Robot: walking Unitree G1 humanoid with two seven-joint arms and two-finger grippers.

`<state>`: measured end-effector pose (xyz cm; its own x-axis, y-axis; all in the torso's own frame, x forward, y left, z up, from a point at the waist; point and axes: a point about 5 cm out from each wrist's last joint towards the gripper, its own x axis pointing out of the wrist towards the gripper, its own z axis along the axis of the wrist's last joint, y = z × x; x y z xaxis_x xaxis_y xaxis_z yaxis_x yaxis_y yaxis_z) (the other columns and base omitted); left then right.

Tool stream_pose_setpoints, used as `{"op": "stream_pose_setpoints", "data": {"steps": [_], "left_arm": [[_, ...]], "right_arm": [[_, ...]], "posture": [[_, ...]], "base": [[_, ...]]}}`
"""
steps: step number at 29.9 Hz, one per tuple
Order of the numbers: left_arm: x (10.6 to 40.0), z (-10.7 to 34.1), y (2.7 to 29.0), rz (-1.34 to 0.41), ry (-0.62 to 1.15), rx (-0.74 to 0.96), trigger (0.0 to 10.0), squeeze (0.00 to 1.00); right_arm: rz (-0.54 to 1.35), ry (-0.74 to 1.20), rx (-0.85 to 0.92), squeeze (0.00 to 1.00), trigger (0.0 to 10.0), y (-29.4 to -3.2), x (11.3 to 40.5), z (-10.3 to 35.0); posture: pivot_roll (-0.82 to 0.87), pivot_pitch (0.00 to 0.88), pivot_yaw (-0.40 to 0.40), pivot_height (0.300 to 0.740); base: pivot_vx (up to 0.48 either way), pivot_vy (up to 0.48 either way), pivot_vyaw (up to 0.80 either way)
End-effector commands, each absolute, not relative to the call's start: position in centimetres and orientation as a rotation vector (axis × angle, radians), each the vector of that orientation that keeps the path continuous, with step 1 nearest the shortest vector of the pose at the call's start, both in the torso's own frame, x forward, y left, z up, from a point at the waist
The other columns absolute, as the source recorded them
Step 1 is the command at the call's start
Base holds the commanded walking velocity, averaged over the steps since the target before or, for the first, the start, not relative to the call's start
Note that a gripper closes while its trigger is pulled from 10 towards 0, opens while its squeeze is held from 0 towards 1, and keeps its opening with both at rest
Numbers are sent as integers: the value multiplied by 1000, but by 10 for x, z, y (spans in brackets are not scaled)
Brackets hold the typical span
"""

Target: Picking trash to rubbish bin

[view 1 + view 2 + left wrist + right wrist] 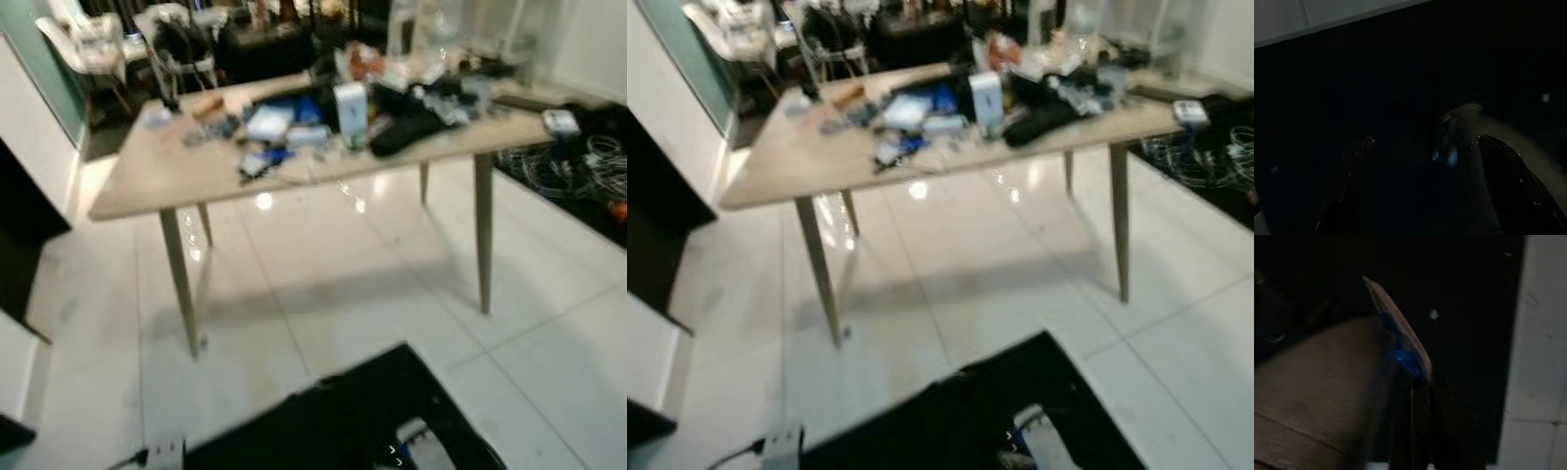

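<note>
One big wooden desk (176, 171) on white tile floor (323, 294), clutter piled toward 1 o'clock: one white box (351, 110), one black bag (404, 132). Head views miss what the right wrist cam catches: the right pincer (1418, 382) clamped shut on one flat blue-and-white wrapper (1398, 335). Left pincer (1420, 161) has its fingers apart, in the dark.

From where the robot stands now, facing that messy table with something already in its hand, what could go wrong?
The right gripper pinches a thin blue and white wrapper only by its edge, so it might slip out while walking. The tangle of cables on the floor to the right of the table could catch a foot. The head views are blurred, so judging the clutter on the table may be unreliable.
</note>
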<state>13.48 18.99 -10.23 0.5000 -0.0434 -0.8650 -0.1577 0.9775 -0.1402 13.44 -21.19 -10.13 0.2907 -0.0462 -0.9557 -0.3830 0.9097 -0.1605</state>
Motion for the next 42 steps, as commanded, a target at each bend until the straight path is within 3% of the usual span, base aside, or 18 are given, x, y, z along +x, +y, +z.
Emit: {"op": "stream_pose_setpoints", "data": {"steps": [1,29,42], "left_arm": [[133,-102,196,76,1051,-191,10000,0],[134,-102,193,75,1048,-200,10000,0],[134,-102,195,75,1043,-194,10000,0]], "right_arm": [[243,1293,-389,0,10000,-208,126,-105],[218,1281,-386,0,10000,-211,130,-103],[222,1297,-414,0,10000,-212,129,-103]], "posture": [[-43,24,125,740],[-43,24,120,740],[-35,26,122,740]], "base": [[-345,0,0],[-345,0,0],[0,0,-749]]}}
